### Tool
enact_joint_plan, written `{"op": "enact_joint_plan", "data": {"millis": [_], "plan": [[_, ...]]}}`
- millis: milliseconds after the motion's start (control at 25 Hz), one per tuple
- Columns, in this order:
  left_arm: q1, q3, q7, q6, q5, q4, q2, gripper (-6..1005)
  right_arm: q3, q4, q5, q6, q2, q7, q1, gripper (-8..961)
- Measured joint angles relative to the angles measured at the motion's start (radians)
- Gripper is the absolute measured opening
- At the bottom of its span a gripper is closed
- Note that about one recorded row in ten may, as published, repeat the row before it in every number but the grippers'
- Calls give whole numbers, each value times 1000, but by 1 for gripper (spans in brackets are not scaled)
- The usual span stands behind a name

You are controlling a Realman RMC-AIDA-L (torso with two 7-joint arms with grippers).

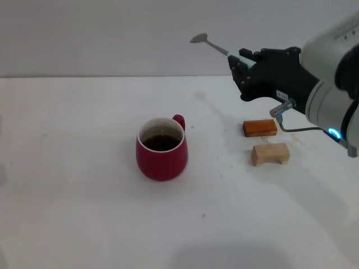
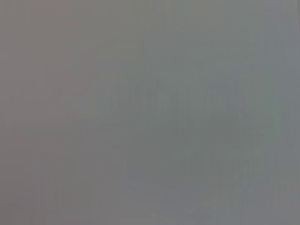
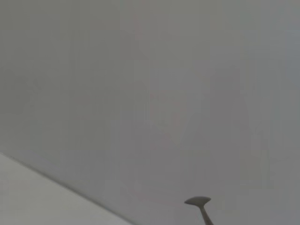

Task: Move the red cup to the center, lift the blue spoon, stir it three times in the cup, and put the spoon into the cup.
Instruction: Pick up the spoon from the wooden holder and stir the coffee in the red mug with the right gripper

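Head view: my right gripper (image 1: 240, 63) is clamped on the blue spoon (image 1: 216, 47), high near the table's far edge. Spoon-lift step looks in hand; next I need its bowl over the red cup (image 1: 161, 148), mid-table, for stirring.

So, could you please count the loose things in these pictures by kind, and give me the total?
Cups: 1, the red cup standing on the table.
Spoons: 1, the blue spoon held up in the air by the right gripper.
Wooden blocks: 2, the orange-brown block and the tan block nearer the robot.
Total: 4.
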Motion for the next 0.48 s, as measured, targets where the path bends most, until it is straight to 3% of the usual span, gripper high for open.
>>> {"op": "enact_joint_plan", "data": {"millis": [80, 200, 480], "plan": [[-2, 0, 0, 2, 0, 0, 0, 825, 35, 50, 2, 129, 26, -33, 26, 157], [-3, -1, 0, 3, 0, 0, 0, 825, 53, 73, 6, 202, 38, -40, 52, 158], [-4, -27, 0, 3, 2, 0, 0, 825, 92, 154, 41, 426, 42, -41, 151, 156]]}}
